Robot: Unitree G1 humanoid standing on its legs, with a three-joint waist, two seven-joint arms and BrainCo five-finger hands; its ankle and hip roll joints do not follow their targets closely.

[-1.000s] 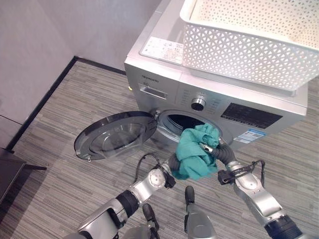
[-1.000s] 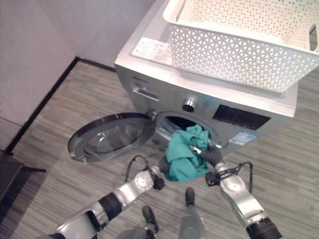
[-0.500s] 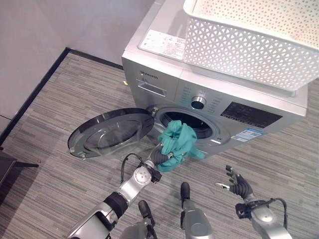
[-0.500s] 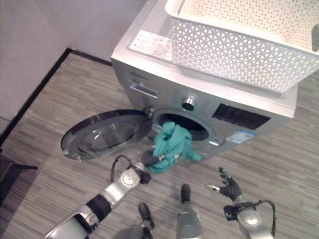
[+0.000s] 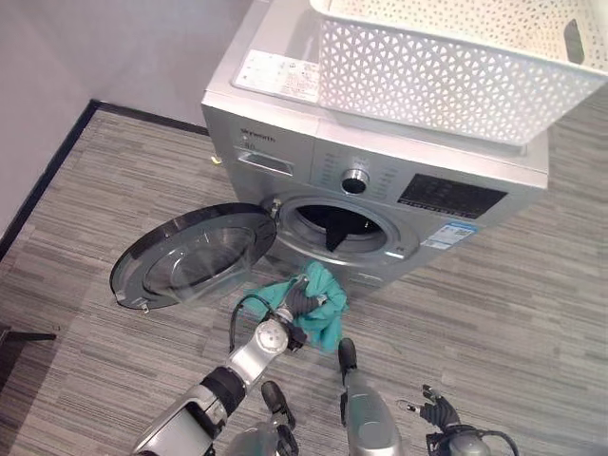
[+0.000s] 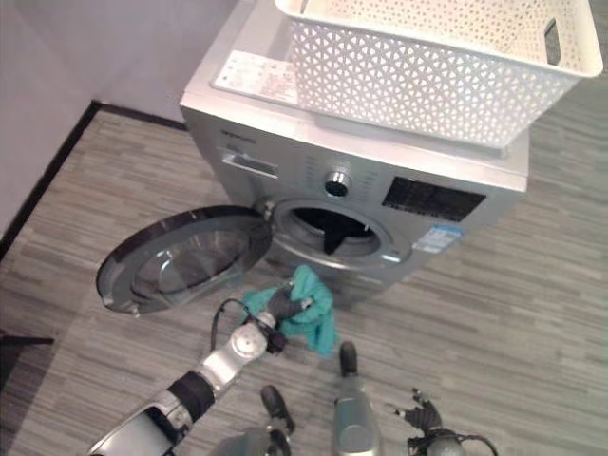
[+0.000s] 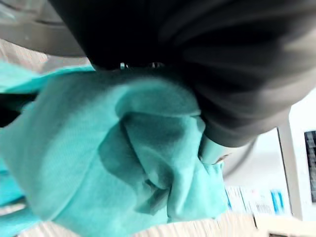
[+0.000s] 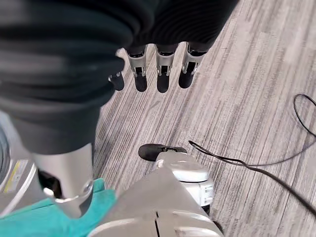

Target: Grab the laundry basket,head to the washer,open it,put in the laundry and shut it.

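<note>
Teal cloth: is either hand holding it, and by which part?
The left hand grips the teal cloth at a bunched fold near its top; the rest hangs below. The right hand holds nothing.

The left arm reaches forward from the lower left, its left hand (image 5: 302,304) with fingers curled tight, clutching. The right hand (image 5: 435,414) sits low at the lower right, its fingers (image 8: 162,76) hanging straight and relaxed, thumb apart, holding nothing.

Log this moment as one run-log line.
phase: loading washer | left hand: shut on teal cloth, below open door | right hand: open, low | basket: on washer
</note>
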